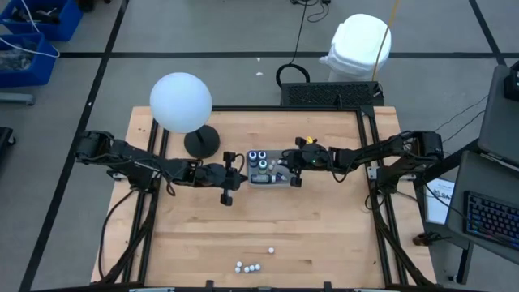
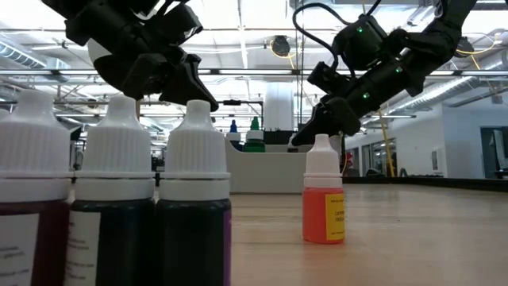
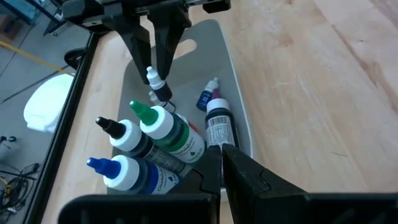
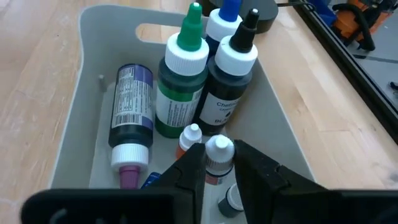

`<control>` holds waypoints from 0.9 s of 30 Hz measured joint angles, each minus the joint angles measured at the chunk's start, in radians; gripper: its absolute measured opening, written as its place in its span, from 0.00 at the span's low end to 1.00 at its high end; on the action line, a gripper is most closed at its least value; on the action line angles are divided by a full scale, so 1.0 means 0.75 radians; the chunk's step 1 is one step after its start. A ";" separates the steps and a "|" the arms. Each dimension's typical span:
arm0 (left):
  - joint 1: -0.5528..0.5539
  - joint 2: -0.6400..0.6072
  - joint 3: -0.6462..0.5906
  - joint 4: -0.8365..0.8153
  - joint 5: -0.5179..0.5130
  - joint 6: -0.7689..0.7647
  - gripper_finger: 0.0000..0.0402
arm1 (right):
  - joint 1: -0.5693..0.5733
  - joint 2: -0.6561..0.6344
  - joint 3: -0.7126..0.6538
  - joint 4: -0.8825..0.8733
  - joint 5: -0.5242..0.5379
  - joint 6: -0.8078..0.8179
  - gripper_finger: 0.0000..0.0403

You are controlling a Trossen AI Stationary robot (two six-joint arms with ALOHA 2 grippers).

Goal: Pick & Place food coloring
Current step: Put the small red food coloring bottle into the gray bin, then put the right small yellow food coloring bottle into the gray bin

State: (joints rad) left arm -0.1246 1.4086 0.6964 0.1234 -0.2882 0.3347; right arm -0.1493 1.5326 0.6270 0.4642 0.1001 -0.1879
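Here, tiny white-capped orange food coloring bottle (image 2: 324, 199), upright.

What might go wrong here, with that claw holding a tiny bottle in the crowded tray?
1. The right gripper has its jaws on the small bottle near its cap, so it may slip or tip.
2. The green-capped bottle stands close by in the tray; a sideways move might topple it.
3. The left gripper, shut, waits near the tray and might bump it.
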 joint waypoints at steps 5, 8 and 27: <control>0.000 0.000 0.001 0.000 0.001 -0.005 0.06 | 0.000 0.000 0.000 0.004 0.000 0.000 0.24; 0.000 0.000 0.001 0.000 0.001 -0.007 0.06 | 0.000 0.000 -0.001 0.004 0.000 0.000 0.25; 0.000 0.000 0.001 0.013 0.001 -0.043 0.06 | 0.220 -0.174 0.092 -0.100 0.009 -0.055 0.24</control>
State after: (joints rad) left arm -0.1246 1.4086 0.6971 0.1329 -0.2871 0.3028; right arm 0.0159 1.4019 0.6958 0.3894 0.1068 -0.2295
